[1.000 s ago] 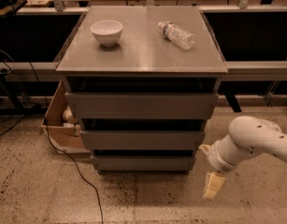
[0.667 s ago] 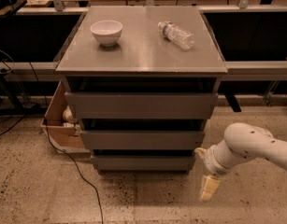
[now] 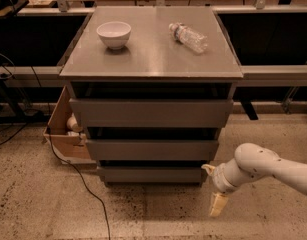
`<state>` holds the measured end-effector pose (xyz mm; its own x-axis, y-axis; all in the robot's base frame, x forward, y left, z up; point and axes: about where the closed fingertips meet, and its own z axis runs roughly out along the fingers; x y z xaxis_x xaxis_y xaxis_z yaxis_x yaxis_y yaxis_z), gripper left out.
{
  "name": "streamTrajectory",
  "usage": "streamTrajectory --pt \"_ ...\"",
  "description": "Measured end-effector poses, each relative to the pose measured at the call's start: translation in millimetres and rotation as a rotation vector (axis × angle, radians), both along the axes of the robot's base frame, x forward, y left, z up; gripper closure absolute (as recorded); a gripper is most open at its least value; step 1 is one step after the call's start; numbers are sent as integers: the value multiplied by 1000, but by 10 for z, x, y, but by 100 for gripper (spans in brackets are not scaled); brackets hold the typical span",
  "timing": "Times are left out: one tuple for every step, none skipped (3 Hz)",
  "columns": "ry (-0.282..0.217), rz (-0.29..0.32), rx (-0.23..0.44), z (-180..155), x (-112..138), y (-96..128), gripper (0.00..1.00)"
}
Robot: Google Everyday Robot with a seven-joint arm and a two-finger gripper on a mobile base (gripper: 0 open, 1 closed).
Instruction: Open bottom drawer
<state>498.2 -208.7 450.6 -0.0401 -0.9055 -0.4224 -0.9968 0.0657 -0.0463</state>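
A grey cabinet [image 3: 153,59] is carrying three drawers. The bottom drawer [image 3: 150,174] is sitting lowest, under the middle drawer [image 3: 152,149] and the top drawer [image 3: 150,113], with its front closed. One gripper [image 3: 213,186] is hanging just off the cabinet's lower right corner, its two cream fingers spread wide and gripping nothing. One white bowl [image 3: 114,34] and one plastic bottle [image 3: 188,37] are lying on the cabinet's top. One cardboard box [image 3: 60,129] is standing at its left.
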Motion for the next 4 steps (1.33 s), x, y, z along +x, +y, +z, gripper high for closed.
streamTrajectory --pt "11 15 49 -355 72 25 0" --pt "11 15 48 -347 68 26 0" --pt "7 -21 74 -517 107 74 0" --pt "8 -51 108 -793 217 143 0"
